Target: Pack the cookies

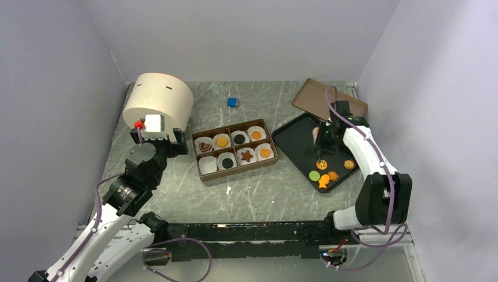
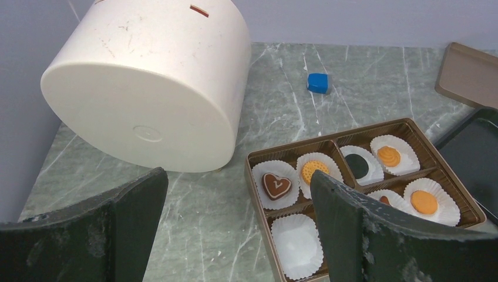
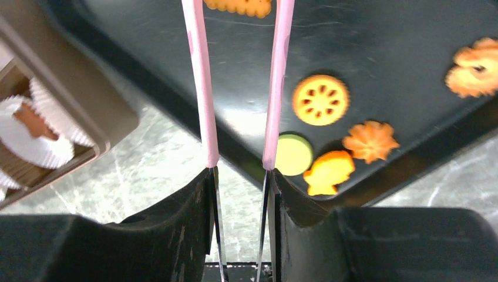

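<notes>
- The right pincer (image 3: 239, 170) was out over the black tray (image 1: 290, 141), pinching a pair of pink tongs (image 3: 202, 88). The two tong arms ran forward side by side with a narrow gap between them.
- The tong tips went off the top edge of the wrist view, right at a scalloped orange cookie (image 3: 238, 4). Whether they gripped it, I could not tell.
- Loose on the tray sat a lattice round (image 3: 320, 100), a green round (image 3: 293, 154), an orange fish (image 3: 329, 173) just beside the green one, and an orange flower (image 3: 370, 141). A swirl cookie (image 3: 475, 59) sat off on its own.
- Over on the other side, the left pincer (image 2: 238, 182) hung spread wide with nothing in it. It was above the desk (image 2: 194, 235), between the white drum (image 2: 147, 88) lying on its side and the brown box (image 2: 253, 182).
- The box's far row, left to right, held a heart (image 2: 276, 185), a ridged orange round (image 2: 314, 170), a black round (image 2: 356, 166) and an orange spiral (image 2: 389, 155), each in a white paper cup.
- The near row started with an empty cup (image 2: 296, 244), then a second black round (image 1: 227, 163), a brown star (image 1: 247, 155) and a plain orange round (image 2: 424, 201).
- A blue cube (image 1: 233, 102) sat well behind the box, and a brown lid (image 1: 320, 97) lay at the tray's far end.
</notes>
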Motion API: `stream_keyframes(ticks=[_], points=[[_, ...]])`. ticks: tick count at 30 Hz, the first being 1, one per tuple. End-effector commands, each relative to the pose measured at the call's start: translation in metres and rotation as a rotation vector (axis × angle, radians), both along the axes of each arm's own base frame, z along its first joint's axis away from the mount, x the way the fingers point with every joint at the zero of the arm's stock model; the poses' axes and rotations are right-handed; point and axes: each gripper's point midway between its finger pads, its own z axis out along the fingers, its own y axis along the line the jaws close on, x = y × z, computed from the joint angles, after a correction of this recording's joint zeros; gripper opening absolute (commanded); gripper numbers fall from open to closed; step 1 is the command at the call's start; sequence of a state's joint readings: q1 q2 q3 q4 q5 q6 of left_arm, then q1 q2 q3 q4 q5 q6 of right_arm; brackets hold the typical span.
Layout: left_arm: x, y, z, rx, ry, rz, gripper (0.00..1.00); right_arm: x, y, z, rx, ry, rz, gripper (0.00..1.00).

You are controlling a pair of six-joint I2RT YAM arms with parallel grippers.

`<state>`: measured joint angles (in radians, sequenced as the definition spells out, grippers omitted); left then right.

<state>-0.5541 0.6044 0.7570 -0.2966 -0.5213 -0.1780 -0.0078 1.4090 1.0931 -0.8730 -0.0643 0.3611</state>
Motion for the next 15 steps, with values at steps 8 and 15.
stream_keyframes(ticks=[8,15], points=[[0.002,0.001,0.011,-0.013,-0.036,0.008,0.96,0.019,0.108,0.056,0.027,-0.199,0.416,0.20],[0.002,0.000,0.011,-0.017,-0.037,0.007,0.96,0.009,0.168,0.064,0.038,-0.237,0.633,0.21]])
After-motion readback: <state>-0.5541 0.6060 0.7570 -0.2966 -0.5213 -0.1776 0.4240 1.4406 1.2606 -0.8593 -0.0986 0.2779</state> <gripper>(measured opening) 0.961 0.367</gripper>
